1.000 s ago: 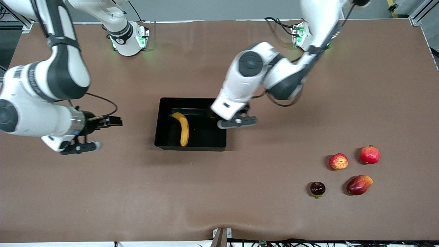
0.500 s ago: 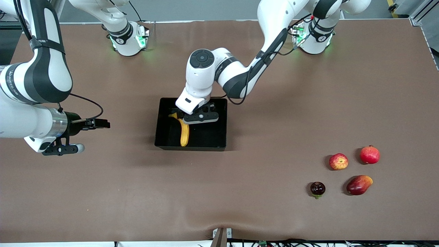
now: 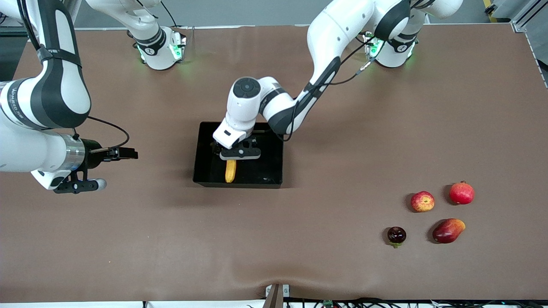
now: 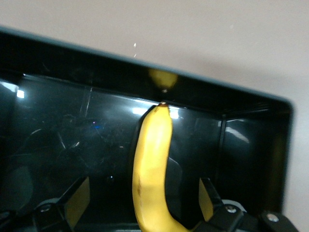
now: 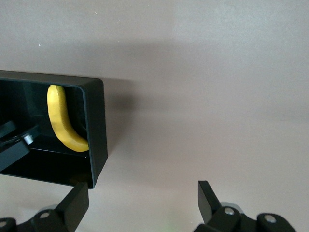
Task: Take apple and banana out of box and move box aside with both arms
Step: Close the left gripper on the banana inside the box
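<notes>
The yellow banana (image 3: 230,171) lies inside the black box (image 3: 204,179) at the table's middle. My left gripper (image 3: 239,153) is coming down above the box over the banana's middle, open. In the left wrist view the banana (image 4: 152,169) runs between the two fingers (image 4: 77,203), with a gap on each side. The box's wall (image 4: 72,63) lies past the banana's tip. The apple (image 3: 422,201), red with yellow streaks, sits on the table toward the left arm's end. My right gripper (image 3: 79,186) hangs open over bare table beside the box (image 5: 96,130), toward the right arm's end, holding nothing (image 5: 142,198).
A red pomegranate (image 3: 461,193) sits beside the apple. A dark-red mango (image 3: 448,230) and a small dark round fruit (image 3: 396,235) lie nearer the front camera than the apple. Brown table surface surrounds the box on all sides.
My left gripper swung from beside the box to over the banana and came down toward it. My right gripper drew away from the box, then held still.
</notes>
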You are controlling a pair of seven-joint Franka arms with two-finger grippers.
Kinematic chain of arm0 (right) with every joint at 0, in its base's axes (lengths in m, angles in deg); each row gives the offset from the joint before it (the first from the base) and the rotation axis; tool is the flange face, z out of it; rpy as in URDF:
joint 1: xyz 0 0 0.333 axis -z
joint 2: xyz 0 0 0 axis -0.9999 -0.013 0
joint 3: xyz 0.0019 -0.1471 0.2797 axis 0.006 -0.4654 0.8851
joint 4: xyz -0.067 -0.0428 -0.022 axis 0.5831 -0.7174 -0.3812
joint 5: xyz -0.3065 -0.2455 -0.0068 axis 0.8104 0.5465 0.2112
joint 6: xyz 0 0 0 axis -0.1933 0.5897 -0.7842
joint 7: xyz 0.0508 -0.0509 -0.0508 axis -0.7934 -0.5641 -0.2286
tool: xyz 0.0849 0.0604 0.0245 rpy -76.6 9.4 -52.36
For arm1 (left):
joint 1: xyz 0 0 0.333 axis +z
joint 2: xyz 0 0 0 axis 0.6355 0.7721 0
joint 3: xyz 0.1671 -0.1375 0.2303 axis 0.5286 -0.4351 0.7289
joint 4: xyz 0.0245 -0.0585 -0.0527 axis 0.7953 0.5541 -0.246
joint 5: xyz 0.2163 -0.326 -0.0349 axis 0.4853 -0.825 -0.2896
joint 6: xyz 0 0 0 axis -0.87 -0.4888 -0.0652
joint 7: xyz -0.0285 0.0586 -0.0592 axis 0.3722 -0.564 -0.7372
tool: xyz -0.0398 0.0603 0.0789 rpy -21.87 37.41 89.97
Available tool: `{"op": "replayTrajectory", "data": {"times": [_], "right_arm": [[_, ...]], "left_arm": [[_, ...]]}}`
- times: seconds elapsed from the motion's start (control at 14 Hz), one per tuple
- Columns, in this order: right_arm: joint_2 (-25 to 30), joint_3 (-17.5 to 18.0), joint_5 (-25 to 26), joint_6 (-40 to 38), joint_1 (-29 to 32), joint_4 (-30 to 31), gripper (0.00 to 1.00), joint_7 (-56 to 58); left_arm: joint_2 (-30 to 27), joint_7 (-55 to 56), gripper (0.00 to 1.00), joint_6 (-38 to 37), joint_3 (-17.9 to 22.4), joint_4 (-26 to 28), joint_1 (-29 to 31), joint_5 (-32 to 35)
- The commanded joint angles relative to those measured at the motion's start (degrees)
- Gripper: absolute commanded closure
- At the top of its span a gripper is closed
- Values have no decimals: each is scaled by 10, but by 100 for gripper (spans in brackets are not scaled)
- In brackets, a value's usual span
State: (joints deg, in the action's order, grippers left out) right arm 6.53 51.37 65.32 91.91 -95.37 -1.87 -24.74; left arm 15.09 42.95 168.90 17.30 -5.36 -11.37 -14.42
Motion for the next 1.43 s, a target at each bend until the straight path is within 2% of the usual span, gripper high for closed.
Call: {"op": "replayTrajectory", "data": {"times": [0.0,0.29,1.07,1.29,1.36], "right_arm": [[11,4,-2,-6,5,4,0,0],[10,4,-2,-6,4,5,0,1],[8,5,-2,-5,0,11,0,-3],[8,5,-2,-5,2,11,0,-3],[8,5,-2,-5,2,11,0,-2]], "left_arm": [[33,13,0,3,9,-47,-14,-6],[61,28,0,45,11,-54,-23,-6],[100,68,0,86,11,-66,-33,-6],[101,82,16,98,11,-66,-36,-6],[106,84,30,106,11,-66,-38,-6]]}}
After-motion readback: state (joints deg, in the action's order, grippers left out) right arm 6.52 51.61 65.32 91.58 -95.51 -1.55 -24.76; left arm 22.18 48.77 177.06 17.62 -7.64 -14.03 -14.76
